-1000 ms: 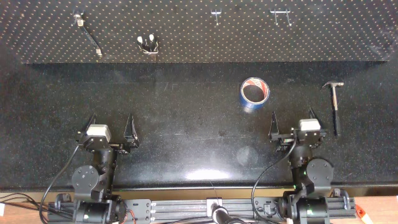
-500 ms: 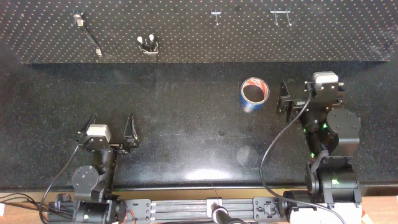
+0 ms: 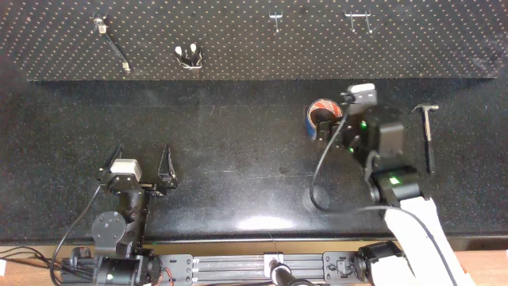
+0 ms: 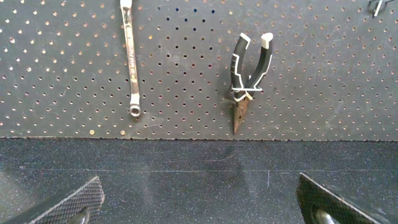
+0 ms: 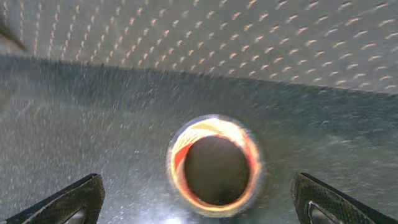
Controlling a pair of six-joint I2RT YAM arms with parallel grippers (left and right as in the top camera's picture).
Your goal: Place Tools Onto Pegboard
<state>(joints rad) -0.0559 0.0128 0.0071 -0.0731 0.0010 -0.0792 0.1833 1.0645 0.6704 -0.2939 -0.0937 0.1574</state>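
Hidden: in the top view the right arm's wrist covers the right side of the tape roll (image 3: 319, 117), so only its left arc and part of the hole show.
Cut off: in each wrist view only the tips of that gripper's two fingers show.
Hard to make out: the roll looks framed between the right gripper's fingers in its wrist view, but how high the gripper stands above the roll cannot be told; the fingers touch nothing.
Tape roll: lies flat on the black table (image 3: 238, 143), hole facing up, blue outside with red and white inside, near the foot of the pegboard (image 3: 238, 40).
Right jaws: spread wide, well wider than the roll, gripping nothing.
Left gripper (image 3: 143, 165): high over the table in front of its base, facing the pegboard; jaws spread wide, nothing between them.
Hammer (image 3: 428, 135): flat on the table just right of the right arm, head toward the pegboard.
On the pegboard: a wrench (image 4: 130, 59) hangs at the left; pliers (image 4: 249, 74) hang beside it, handles up and nose down.
Hooks: a small one (image 3: 275, 19) and a wider one (image 3: 359, 20) stick out of the board's right half.
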